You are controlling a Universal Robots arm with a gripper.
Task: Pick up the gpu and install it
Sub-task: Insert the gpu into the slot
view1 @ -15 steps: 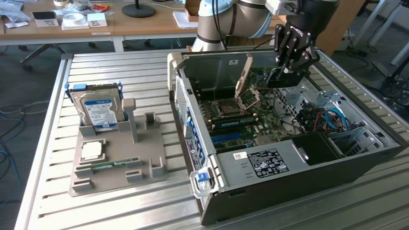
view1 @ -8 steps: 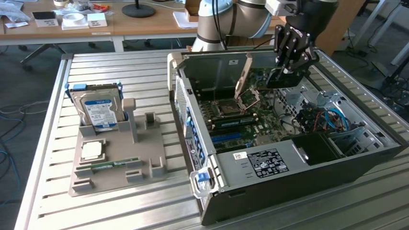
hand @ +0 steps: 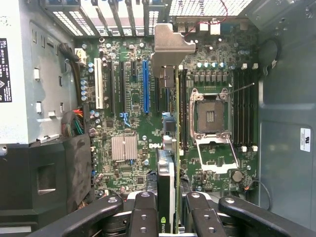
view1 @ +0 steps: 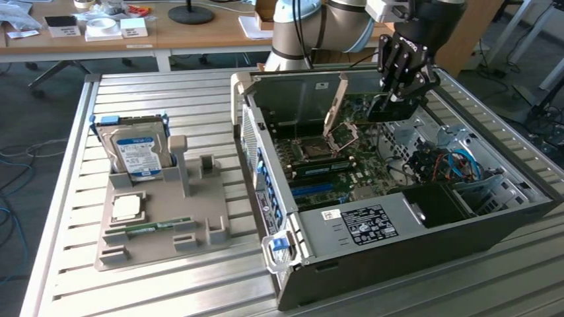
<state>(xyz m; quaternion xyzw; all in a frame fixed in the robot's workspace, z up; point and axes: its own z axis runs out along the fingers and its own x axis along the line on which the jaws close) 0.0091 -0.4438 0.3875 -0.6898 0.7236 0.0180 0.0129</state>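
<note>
Table (view1: 176, 284): ribbed metal slats, pale brushed finish with a dull sheen.

Computer case (view1: 291, 99): bare grey sheet metal inside, matt; outer panels black, satin.

Motherboard (hand: 128, 113): green lacquered board, faintly glossy.

Heatsink (hand: 123, 147): finned bright metal.

CPU socket frame (hand: 210, 116): polished metal, reflective.

gpu (hand: 166, 170): green board edge, smooth black cooler block that looks like plastic, and a plain silver metal end bracket (hand: 170, 44) with a satin finish.

Pincer (view1: 394, 105): black fingers, matt, set with small bright screw heads.

Hard drive (view1: 137, 155): silver metal casing with a glossy blue-and-white paper label.

Holder tray (view1: 158, 231): grey plastic, matt, slightly rough in look.
</note>
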